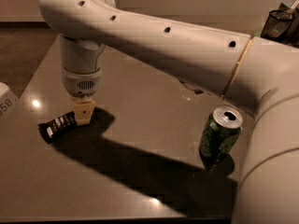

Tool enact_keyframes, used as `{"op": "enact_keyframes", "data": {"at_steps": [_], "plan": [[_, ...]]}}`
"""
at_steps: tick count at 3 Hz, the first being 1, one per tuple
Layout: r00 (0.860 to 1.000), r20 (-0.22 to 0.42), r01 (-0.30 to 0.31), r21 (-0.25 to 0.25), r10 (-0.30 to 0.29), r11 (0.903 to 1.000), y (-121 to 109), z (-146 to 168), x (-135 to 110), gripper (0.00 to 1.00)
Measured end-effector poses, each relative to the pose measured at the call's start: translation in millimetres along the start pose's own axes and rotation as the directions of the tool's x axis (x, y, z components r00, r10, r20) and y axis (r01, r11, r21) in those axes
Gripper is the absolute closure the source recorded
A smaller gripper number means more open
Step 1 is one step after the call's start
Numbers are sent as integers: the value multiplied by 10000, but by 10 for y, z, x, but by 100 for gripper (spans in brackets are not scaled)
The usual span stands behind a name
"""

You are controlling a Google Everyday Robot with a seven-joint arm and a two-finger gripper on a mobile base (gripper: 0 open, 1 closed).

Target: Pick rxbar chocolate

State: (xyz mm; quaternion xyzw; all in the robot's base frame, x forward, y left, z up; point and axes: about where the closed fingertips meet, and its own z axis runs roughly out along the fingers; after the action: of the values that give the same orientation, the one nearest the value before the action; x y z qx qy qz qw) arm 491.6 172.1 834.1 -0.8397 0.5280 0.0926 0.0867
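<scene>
The rxbar chocolate, a small flat black bar with white lettering, lies aslant at the left of the grey table. My gripper points straight down from the arm's wrist, and its tan tip stands at the bar's right end, touching or covering it. The rest of the bar sticks out to the left of the gripper. The big white arm reaches in from the right across the table and casts a dark shadow under itself.
A green soda can stands upright at the right, close to the arm's base. A white object shows at the left edge. A dark basket sits at the top right. The table's front edge runs along the bottom.
</scene>
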Motion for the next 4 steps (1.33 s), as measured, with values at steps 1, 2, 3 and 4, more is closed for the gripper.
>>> {"op": "enact_keyframes", "data": {"at_steps": [1,2,3,4], "plan": [[10000,1,0,0,0,10000,0,-3,0,100],[9985,527,-130,221,118,9997,-15,-402,130,100],[9899,1386,-371,608,284,9975,-67,-1023,306,100],[9799,1965,-547,1052,331,9929,-102,-1463,411,100]]}}
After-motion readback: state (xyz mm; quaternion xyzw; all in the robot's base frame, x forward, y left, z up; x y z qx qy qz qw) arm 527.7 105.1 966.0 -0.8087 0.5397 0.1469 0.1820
